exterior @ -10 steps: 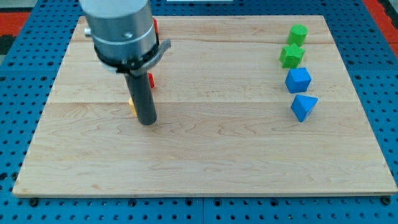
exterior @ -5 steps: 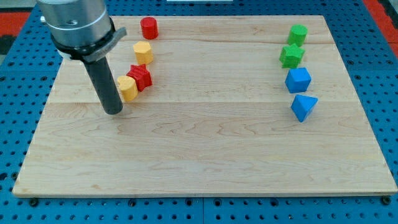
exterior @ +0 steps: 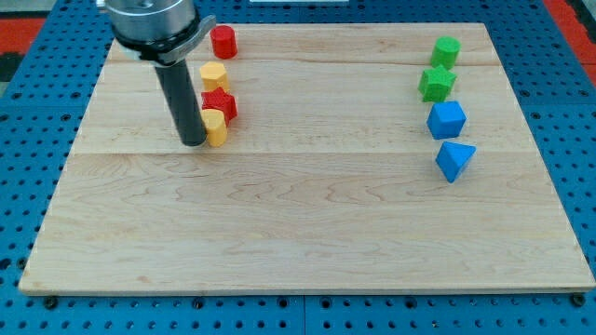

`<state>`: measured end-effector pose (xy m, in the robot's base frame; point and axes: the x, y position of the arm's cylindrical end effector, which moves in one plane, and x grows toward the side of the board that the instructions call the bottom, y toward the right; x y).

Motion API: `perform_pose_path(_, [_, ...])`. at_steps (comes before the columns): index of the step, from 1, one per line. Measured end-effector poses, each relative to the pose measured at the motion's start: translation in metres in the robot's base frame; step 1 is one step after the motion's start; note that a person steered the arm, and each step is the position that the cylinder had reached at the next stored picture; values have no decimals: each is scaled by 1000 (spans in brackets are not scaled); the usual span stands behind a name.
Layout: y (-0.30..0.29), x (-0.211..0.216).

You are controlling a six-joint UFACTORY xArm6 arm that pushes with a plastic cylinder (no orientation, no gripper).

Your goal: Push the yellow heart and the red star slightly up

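The yellow heart (exterior: pixel 215 127) lies in the upper-left part of the table (exterior: pixel 307 233), touching the red star (exterior: pixel 220 104) at its 12 o'clock. My tip (exterior: pixel 194 141) sits just at the heart's 9 o'clock, pressed against it; this tool is a plain rod with nothing to spread or pinch. Further toward 12 o'clock lie a yellow block (exterior: pixel 214 75) and a red cylinder (exterior: pixel 223 42).

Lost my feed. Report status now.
My tip against yellow heart's left side. Red star touching heart, just above. Yellow block sits right above star.
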<state>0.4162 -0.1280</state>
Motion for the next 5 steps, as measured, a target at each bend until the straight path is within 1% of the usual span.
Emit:
perform_pose_path(1, [2,-9])
perform_pose_path(3, [2,-5])
perform_pose_path(4, [10,25])
perform_pose_path(5, [34,11])
